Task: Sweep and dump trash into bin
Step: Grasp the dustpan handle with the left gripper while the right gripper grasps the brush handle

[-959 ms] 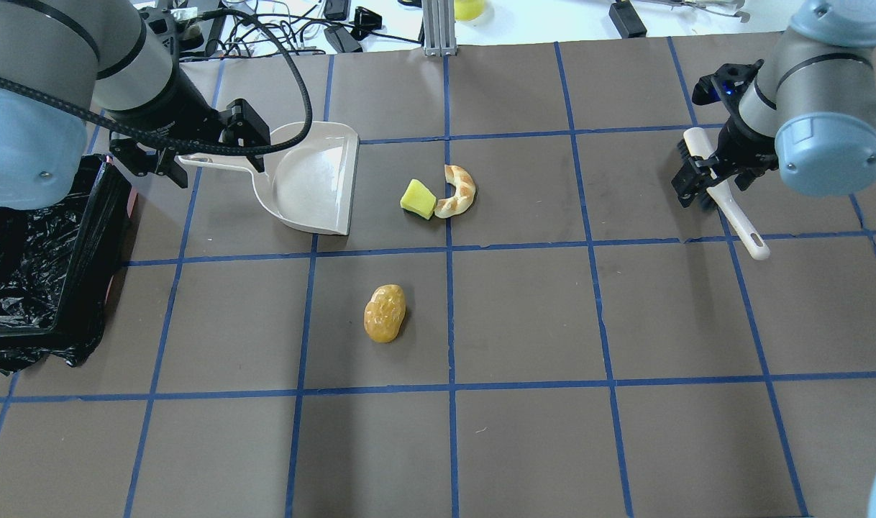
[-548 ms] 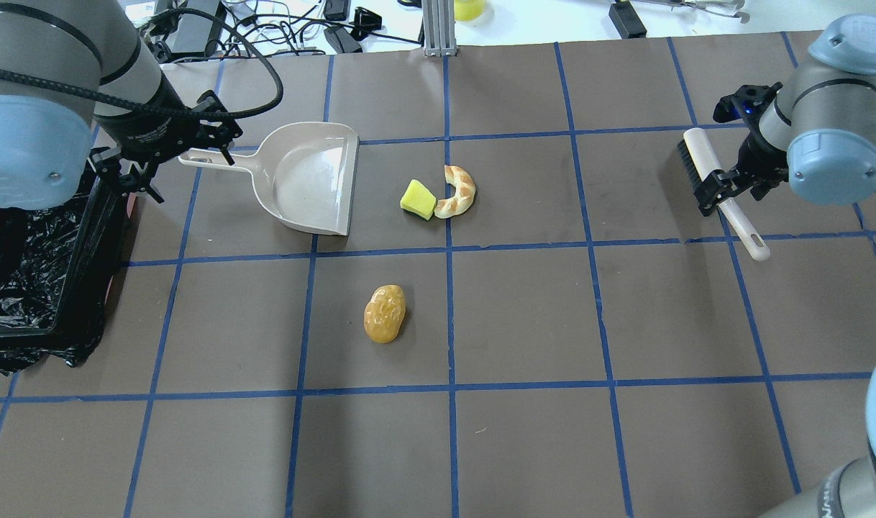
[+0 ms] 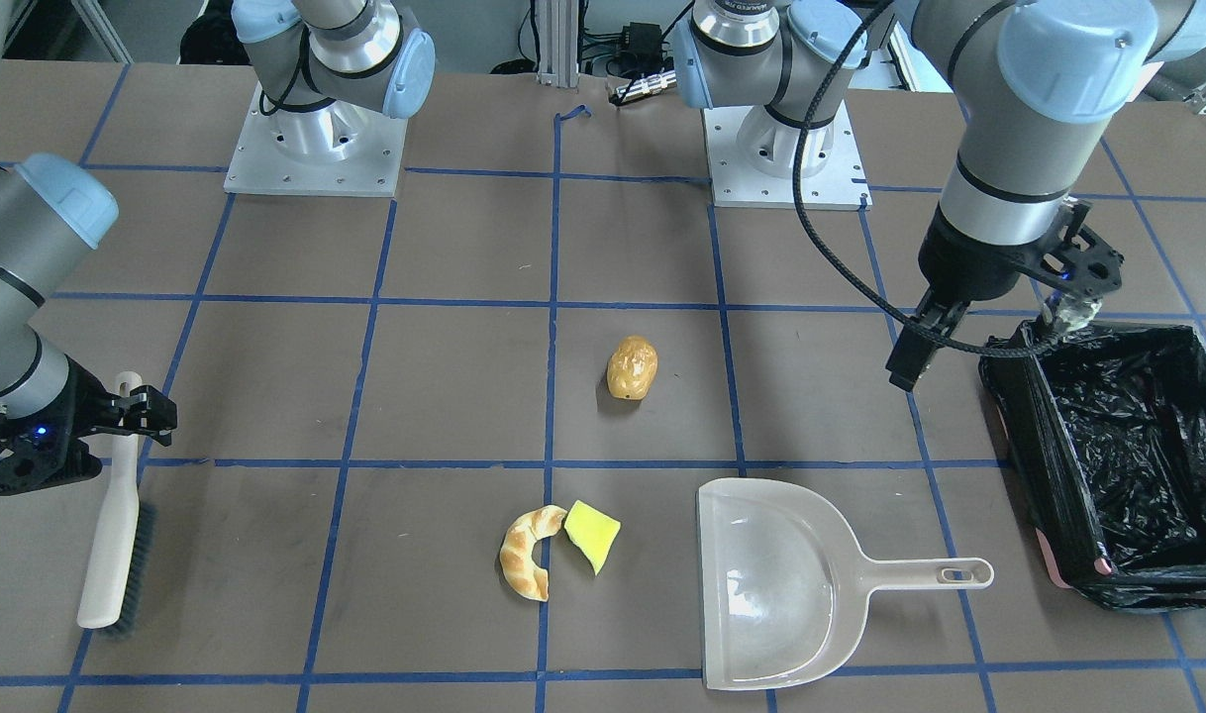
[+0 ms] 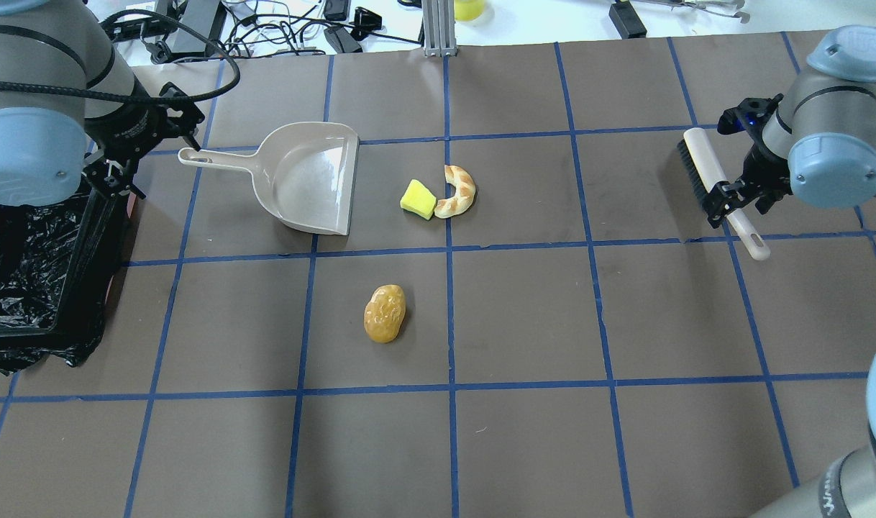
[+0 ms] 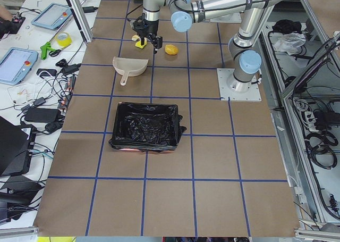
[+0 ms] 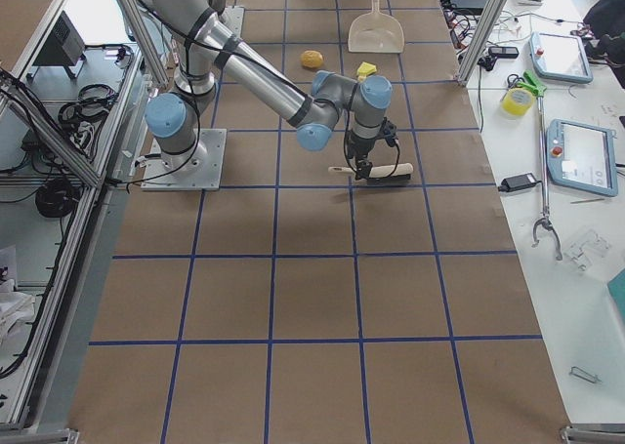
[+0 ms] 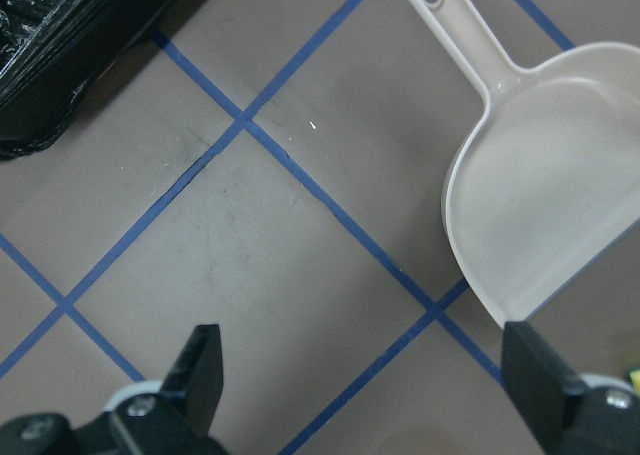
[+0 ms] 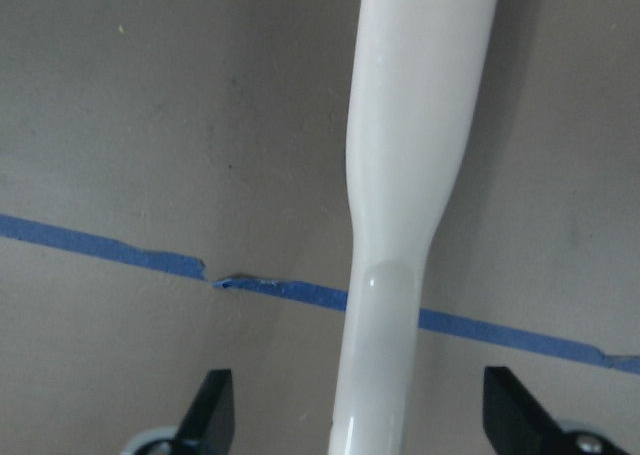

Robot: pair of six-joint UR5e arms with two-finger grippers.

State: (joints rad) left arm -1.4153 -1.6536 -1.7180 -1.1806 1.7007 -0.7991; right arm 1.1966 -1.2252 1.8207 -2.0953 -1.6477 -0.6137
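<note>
At the table's right end, the right gripper (image 8: 357, 383) stands open astride the brush (image 3: 110, 540) handle, not clamped. The left gripper (image 7: 362, 340) is open and empty, between bin (image 3: 1027, 451) and dustpan (image 4: 312, 176) handle.

All trash lies on the table:
- The sponge (image 4: 418, 198) and croissant (image 4: 459, 191) are just beside each other, near the pan mouth.
- The potato (image 4: 385, 313) is well apart.

Risks:
- The smooth, tapered handle may twist in the grip.
- The unheld pan would slide if swept against.
- The potato may roll wide.

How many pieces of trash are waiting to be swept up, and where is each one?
3. The potato-like lump lies alone, apart from the others. The croissant piece and sponge wedge sit side by side, just off the dustpan's open edge. None appears hidden.
</note>
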